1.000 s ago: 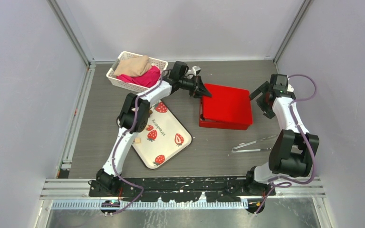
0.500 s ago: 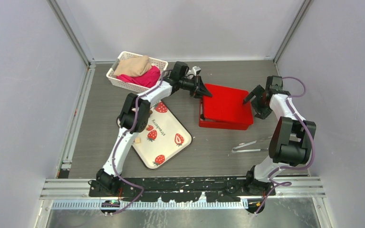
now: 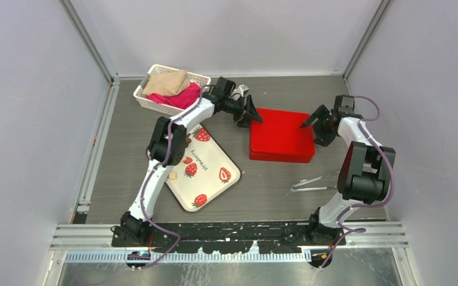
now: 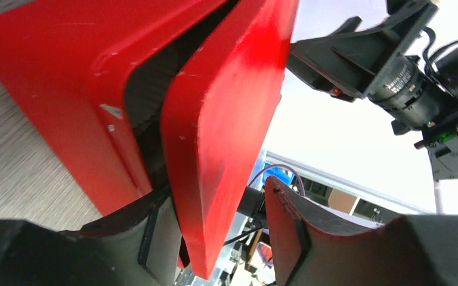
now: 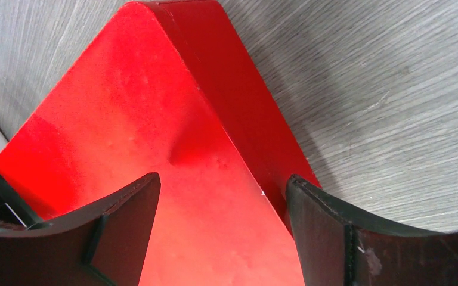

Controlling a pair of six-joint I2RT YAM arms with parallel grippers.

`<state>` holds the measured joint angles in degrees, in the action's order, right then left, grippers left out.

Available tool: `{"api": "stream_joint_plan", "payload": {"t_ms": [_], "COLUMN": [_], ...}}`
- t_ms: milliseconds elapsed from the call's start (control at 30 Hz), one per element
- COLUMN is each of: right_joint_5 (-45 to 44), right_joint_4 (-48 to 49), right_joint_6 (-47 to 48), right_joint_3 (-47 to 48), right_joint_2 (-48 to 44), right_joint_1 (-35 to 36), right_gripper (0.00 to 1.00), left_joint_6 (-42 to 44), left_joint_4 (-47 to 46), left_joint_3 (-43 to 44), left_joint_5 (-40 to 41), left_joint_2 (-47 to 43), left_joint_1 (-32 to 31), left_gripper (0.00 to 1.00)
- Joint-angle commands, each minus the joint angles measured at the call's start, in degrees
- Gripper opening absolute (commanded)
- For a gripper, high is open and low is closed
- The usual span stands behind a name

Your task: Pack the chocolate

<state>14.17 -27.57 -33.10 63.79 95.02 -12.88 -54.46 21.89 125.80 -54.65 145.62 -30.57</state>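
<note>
The red box (image 3: 281, 136) sits in the middle of the worktop (image 3: 262, 196). Its lid (image 4: 226, 119) stands a crack above the base at the left end, showing only a dark slit. The left fingers (image 4: 283, 238) are parted around that lid edge, one close under it and the other clear of it. The right fingers (image 5: 125, 220) are spread wide, straddling the box's opposite corner without touching it. The chocolate shows in no view. Metal tongs (image 3: 316, 182) lie near the right arm. A strawberry-print tray (image 3: 212, 156) and a white basket (image 3: 155, 104) of cloths sit to the left.
</note>
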Motion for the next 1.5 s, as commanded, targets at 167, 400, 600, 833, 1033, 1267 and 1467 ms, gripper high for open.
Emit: {"api": "stream_joint_plan", "payload": {"t_ms": [167, 400, 600, 833, 1033, 1267, 1467], "right_joint_5": [4.3, 4.6, 4.6, 4.5, 4.5, 4.8, 4.9], "right_joint_4": [2.2, 2.3, 2.3, 2.1, 1.3, 1.1, 1.2], "right_joint_6": [0.6, 0.7, 0.7, 0.8, 1.6, 1.5, 1.4], "right_joint_3": [2.2, 2.3, 2.4, 2.5, 3.3, 3.7, 4.3], "right_joint_2": [-0.3, -0.1, 0.0, -0.2, -0.4, 0.0, 0.2], "right_joint_1": [0.1, 0.5, 0.8, 1.0, 1.4, 2.1, 2.8], "right_gripper": [0.81, 0.81, 0.81, 0.81, 0.81, 0.81, 0.81], "left_joint_6": [10.8, 14.5, 17.3, 19.9, 22.7, 26.0, 27.4], "left_joint_4": [16.5, 23.5, 28.0, 31.6, 33.9, 36.8, 38.0], "left_joint_3": [7.7, 10.3, 10.2, 9.9, 10.5, 12.6, 12.4], "left_joint_5": [3.8, 7.0, 9.3, 12.8, 16.4, 20.3, 23.9], "left_joint_2": [-3.3, -3.6, -4.1, -5.6, -6.4, -7.5, -9.0], "left_joint_1": [0.9, 1.4, 1.7, 1.8, 1.8, 1.5, 1.5], "left_gripper": [0.58, 0.59, 0.55, 0.56, 0.57, 0.72, 0.79]}}
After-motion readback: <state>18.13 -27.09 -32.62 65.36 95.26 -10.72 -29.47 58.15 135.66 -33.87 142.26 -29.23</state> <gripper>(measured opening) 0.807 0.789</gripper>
